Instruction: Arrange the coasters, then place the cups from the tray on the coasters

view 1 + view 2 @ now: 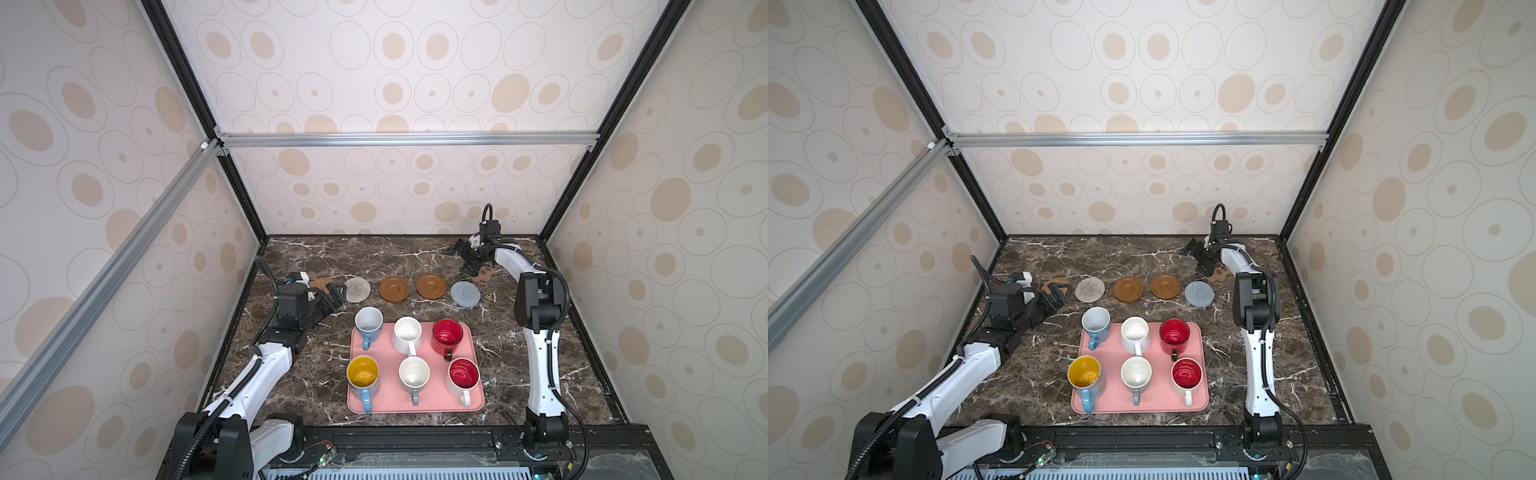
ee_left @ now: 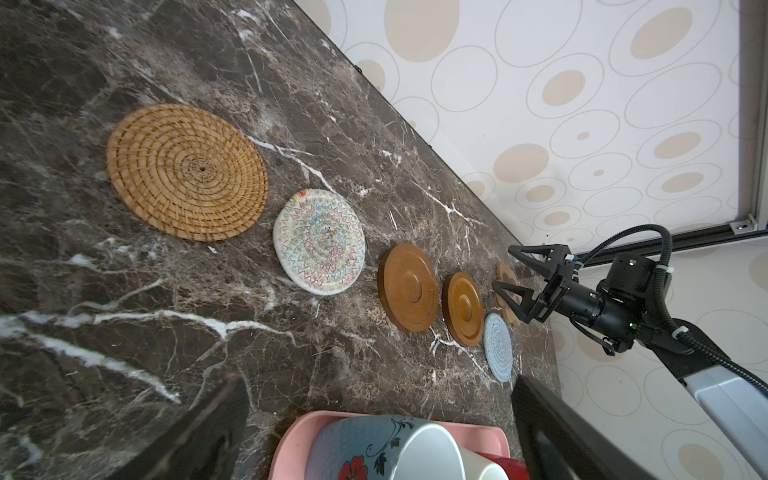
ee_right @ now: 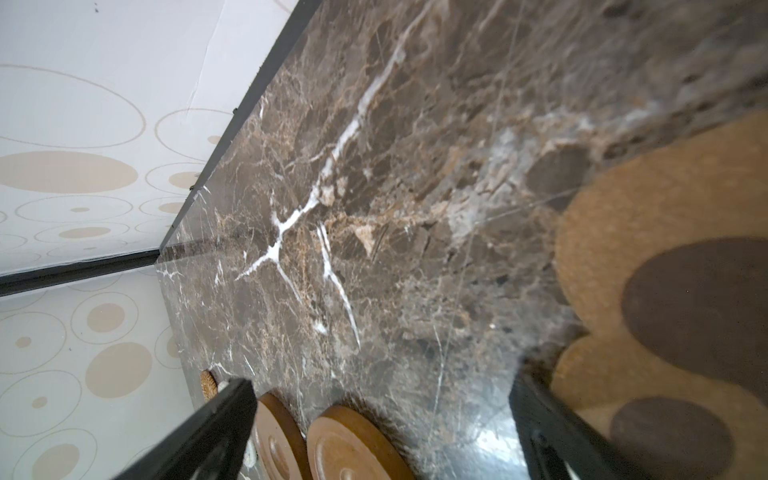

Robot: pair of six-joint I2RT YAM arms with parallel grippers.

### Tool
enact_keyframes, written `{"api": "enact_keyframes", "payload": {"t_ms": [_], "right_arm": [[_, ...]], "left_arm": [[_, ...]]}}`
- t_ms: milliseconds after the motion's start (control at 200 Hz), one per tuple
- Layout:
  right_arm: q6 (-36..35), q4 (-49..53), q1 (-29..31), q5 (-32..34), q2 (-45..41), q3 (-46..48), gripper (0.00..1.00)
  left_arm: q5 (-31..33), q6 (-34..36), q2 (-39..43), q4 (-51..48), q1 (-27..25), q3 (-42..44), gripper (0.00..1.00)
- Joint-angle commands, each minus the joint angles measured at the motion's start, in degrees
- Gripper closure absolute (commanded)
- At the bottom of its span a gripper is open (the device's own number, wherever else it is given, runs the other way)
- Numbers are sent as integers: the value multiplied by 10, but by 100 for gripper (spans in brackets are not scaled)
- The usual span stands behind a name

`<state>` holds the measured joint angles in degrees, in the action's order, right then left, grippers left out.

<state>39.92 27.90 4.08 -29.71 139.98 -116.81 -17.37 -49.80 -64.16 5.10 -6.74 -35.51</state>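
Six coasters lie in a row behind the tray: tan rattan (image 1: 320,283), cream (image 1: 357,289), two brown discs (image 1: 394,289) (image 1: 431,286), grey-blue (image 1: 465,294) and the paw-shaped one (image 1: 485,273). My left gripper (image 1: 336,293) hangs open over the rattan coaster's near edge, holding nothing. My right gripper (image 1: 461,259) stands open just left of the paw coaster (image 3: 665,291), empty. The pink tray (image 1: 415,409) holds several cups, among them light blue (image 1: 368,322), white (image 1: 407,332) and red (image 1: 447,334). In the left wrist view the light blue cup (image 2: 365,449) sits below my open fingers (image 2: 552,436).
The dark marble table (image 1: 291,374) is boxed in by patterned walls on three sides, with a black frame rail (image 1: 415,436) along the front. Bare marble lies behind the coaster row and on both sides of the tray.
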Motion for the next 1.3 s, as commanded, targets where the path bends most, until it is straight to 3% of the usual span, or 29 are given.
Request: {"api": "enact_keyframes", "payload": {"t_ms": [0, 170, 320, 405, 560, 865, 1296], "right_arm": [[3, 22, -8, 6, -17, 38, 0], [63, -77, -25, -40, -56, 83, 0], [174, -251, -44, -67, -79, 144, 0], [242, -345, -51, -75, -68, 159, 0], [311, -427, -53, -81, -26, 134, 0], [360, -394, -55, -36, 53, 53, 0], [362, -395, -70, 39, 36, 96, 0]], "left_arm": [[6, -7, 11, 1, 4, -1, 0], [6, -6, 12, -2, 4, 1, 0], [9, -11, 21, -2, 4, 8, 0], [12, -13, 25, -1, 4, 13, 0], [12, -14, 28, -3, 4, 15, 0], [16, -10, 30, -8, 3, 11, 0], [19, -6, 13, -8, 4, -3, 0]]}}
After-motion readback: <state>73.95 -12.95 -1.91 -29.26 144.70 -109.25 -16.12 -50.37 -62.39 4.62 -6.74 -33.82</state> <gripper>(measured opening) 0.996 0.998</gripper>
